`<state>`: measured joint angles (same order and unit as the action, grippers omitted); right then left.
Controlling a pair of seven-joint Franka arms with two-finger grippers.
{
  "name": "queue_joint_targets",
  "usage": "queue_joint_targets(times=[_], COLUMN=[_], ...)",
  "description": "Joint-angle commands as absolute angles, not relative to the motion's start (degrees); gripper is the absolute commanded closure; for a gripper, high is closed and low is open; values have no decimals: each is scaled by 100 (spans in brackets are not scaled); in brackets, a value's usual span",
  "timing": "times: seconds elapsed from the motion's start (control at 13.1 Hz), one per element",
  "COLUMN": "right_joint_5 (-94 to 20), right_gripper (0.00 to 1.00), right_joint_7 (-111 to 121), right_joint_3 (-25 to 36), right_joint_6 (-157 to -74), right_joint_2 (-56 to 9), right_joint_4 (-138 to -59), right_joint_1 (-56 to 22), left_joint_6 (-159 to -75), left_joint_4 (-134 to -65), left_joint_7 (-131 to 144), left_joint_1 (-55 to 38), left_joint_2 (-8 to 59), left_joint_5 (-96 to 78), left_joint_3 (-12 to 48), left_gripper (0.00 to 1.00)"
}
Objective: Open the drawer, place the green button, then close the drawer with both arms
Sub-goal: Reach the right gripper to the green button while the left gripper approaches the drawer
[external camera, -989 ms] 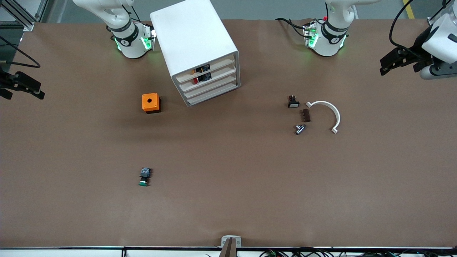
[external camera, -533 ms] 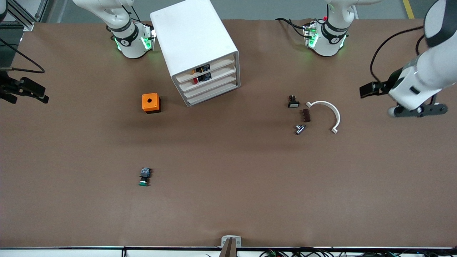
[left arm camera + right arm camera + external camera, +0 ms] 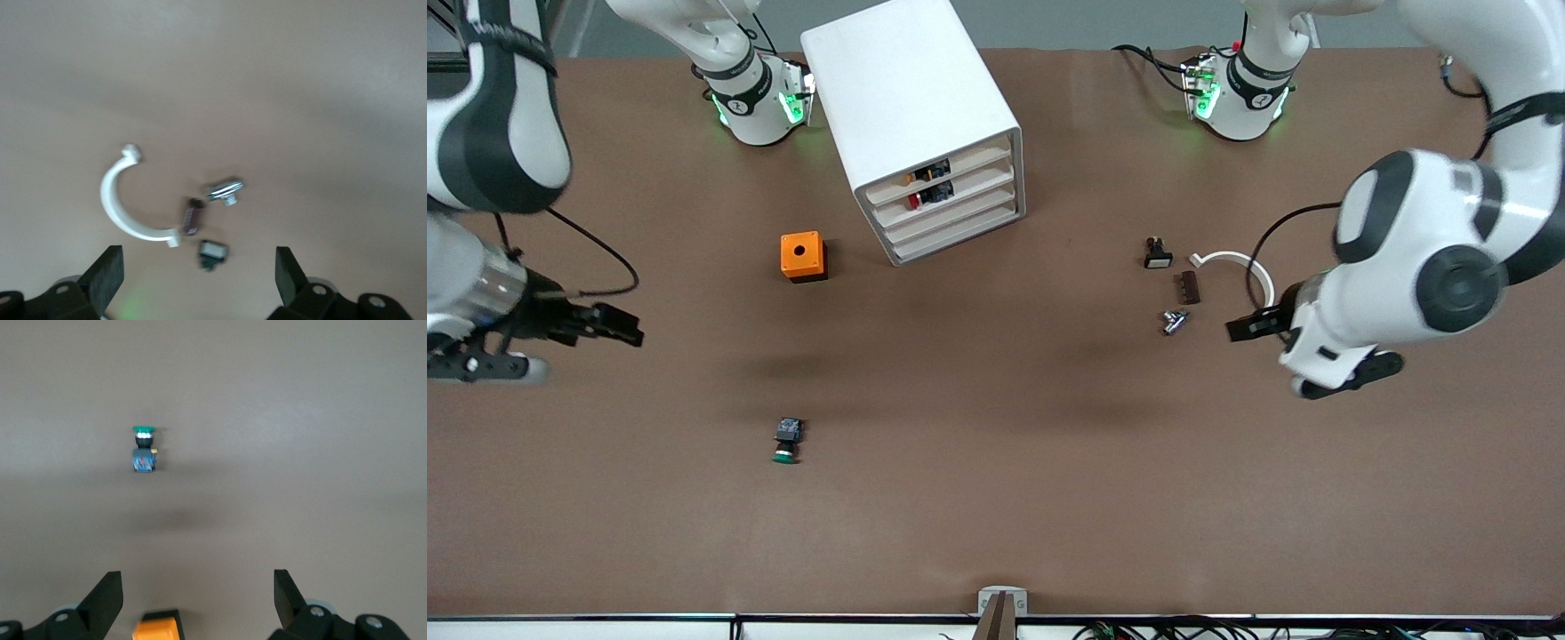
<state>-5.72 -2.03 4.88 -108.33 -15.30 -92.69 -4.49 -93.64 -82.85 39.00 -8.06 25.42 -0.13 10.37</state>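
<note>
1. Left gripper [image 3: 1240,327] spread wide, empty, over the table [image 3: 996,498] near the left arm's edge.
2. Right gripper [image 3: 627,329] spread wide, empty, near the right arm's edge.
3. Button [image 3: 786,441] lies on the table, nearer the front-camera edge than the cabinet [image 3: 920,124].
4. Drawer [image 3: 956,220] closed.

Both arms extended out over the desk, neither holding anything. Left gripper [image 3: 1240,326] up in the air at the left arm's end, wrist bent, fingers [image 3: 107,275] spread wide, pointing toward the desk's middle. Right gripper [image 3: 618,324] aloft at the right arm's end, fingers [image 3: 107,597] likewise wide apart, empty.
</note>
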Motion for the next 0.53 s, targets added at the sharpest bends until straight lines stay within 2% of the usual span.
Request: queue_joint_targets(times=[0.0,0.23,0.46], right_joint_5=[-686,-677,-677], right_gripper=[0,0,0], right_joint_7=[-780,-1362,-1589], right_joint_3=[186,-166,-176], right_joint_6=[-11467,-12213,-12997], right_joint_2=[-2177,-2845,-3549], right_joint_4=[-9141,-9167,-9185], right_joint_1=[-475,-457,-553], left_joint_6=[-9710,-10132,-10484], left_joint_4=[-8051,-8051,-8051], left_joint_7=[5303,7061,8240], left_joint_1=[-1229,-1607,-1888], left_joint_2=[2996,3435,3830], left_joint_5=[-70,-376,-1096], left_joint_3=[1028,1028,1028], left_gripper=[0,0,0])
